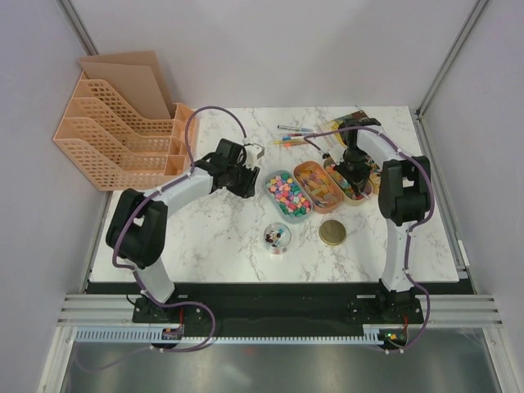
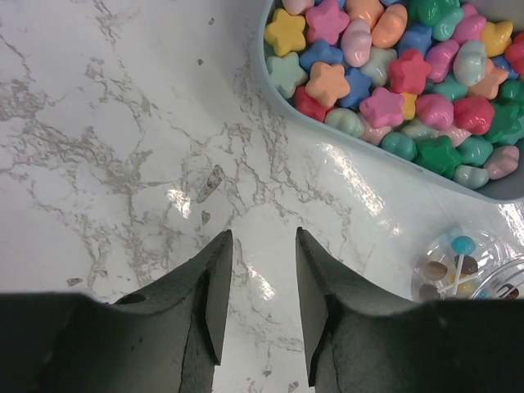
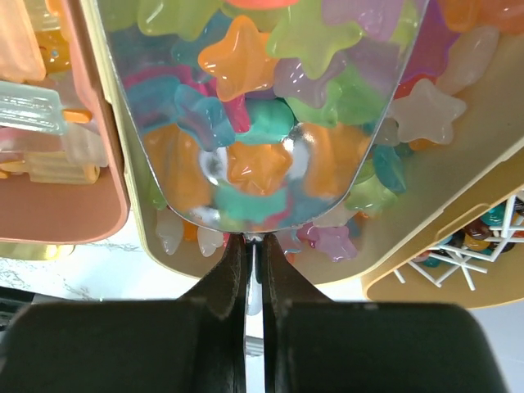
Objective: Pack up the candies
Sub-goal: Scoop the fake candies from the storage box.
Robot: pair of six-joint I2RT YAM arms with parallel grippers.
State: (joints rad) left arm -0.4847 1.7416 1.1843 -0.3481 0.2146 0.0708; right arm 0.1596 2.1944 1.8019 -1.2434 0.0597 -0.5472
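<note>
Candies (image 2: 385,74): glossy star-shaped sweets heaped in grey-blue oval tray (image 2: 372,157), upper right of left wrist view.
Handling: light, hard, slippery, I judge; scoop them.
Right gripper (image 3: 254,270): clenched on clear plastic scoop (image 3: 270,106).
Left gripper (image 2: 260,270): released, empty.

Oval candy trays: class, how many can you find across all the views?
4: grey-blue tray leftmost, pink tray beside it, yellow tray under the scoop, lollipop tray next to that. Others may be hidden.

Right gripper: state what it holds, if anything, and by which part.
The right gripper pinches a clear plastic scoop by the narrow stub at its rear end, over translucent star-shaped candies.
</note>
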